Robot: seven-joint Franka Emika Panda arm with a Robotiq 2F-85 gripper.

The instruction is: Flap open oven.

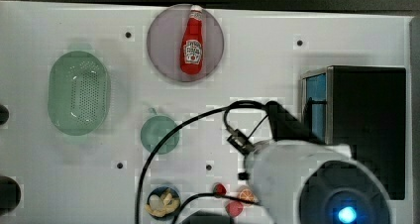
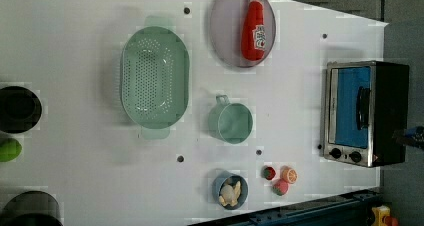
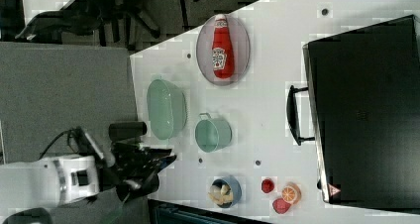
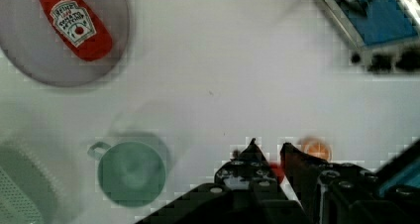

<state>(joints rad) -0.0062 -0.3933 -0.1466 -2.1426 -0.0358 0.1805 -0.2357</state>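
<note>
The oven stands at the left view's right, with a black top and a silver frame. Its blue-tinted door looks flat against the front, its dark bar handle sticking out toward the table. A corner of the door also appears in the wrist view. My gripper hangs high above the white table, apart from the oven. Its black fingertips stand close together with only a narrow gap and nothing between them. The arm covers the oven's front corner in the top view.
A ketchup bottle lies on a grey plate. A green colander, a green cup, a blue bowl of food and small toy fruits sit on the table. Dark containers line the left view's left edge.
</note>
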